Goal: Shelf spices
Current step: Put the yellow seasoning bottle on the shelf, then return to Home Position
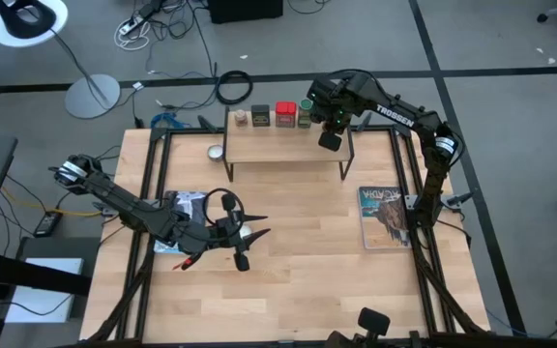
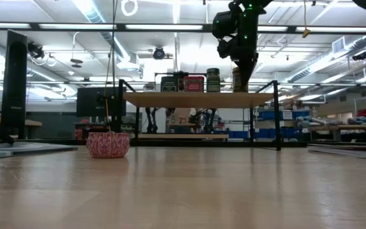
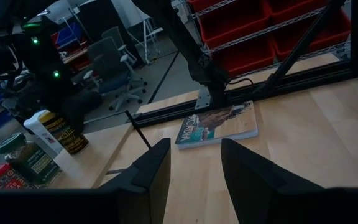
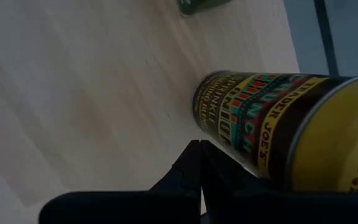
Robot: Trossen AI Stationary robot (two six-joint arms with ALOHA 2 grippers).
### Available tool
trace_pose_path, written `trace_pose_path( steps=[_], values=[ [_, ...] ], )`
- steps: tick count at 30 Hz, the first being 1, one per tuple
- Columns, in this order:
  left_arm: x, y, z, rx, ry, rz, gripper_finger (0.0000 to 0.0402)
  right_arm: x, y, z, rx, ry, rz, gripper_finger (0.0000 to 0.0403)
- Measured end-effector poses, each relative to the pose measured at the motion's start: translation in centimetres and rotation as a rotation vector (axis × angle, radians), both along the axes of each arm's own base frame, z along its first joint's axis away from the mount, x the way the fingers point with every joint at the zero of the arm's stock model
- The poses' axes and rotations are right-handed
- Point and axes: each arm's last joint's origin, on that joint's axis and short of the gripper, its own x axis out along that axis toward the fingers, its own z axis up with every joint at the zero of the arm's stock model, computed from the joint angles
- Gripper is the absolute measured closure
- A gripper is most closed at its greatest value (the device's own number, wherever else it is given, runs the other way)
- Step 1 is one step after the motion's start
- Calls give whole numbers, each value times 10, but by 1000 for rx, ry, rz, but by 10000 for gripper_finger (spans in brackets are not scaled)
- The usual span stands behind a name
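Fingers of my right gripper [image 4: 199, 163] are pressed together, empty, beside the upright yellow jar [image 4: 278, 124] at the shelf's [image 1: 283, 145] three-o'clock end, right arm nearer.

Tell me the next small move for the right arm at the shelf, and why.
Probably lift the right gripper straight up and away. Its fingers are shut with nothing between them, and the yellow-capped spice jar with the dark label stands beside them on the low light-wood shelf, next to the green-capped jar, so nothing seems left to place.
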Motion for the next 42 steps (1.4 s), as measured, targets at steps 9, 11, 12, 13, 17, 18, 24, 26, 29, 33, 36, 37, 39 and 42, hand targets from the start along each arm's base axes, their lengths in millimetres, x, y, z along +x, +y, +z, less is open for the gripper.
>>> trace_pose_path(
  steps=[9,11,12,13,17,18,24,26,29,33,36,37,39,42],
  values=[
    [0,0,0,0,0,0,255,1,-2,1,-42,20,27,403],
    [0,0,0,0,0,0,255,1,-2,1,-43,19,28,403],
    [0,0,0,0,0,0,255,1,-2,1,-45,17,30,403],
    [0,0,0,0,0,0,255,1,-2,1,-47,16,33,403],
    [0,0,0,0,0,0,255,2,-3,1,-57,4,35,403],
    [0,0,0,0,0,0,255,3,-4,1,-62,-1,37,403],
    [0,0,0,1,0,0,255,4,-5,2,-72,-13,41,403],
    [0,0,0,1,0,0,255,4,-5,2,-75,-17,40,403],
    [0,0,0,2,1,0,255,7,-5,3,-89,-35,48,403],
    [1,2,1,26,1,4,255,17,12,16,-149,-116,113,403],
    [1,4,7,57,-36,30,255,24,36,37,-224,-213,169,403],
    [-1,6,12,71,-53,38,255,24,45,47,-245,-246,190,403],
    [-7,9,26,84,-96,52,255,22,66,68,-287,-324,236,403],
    [-25,16,59,52,-187,47,255,10,102,105,-347,-478,310,403]
  ],
)
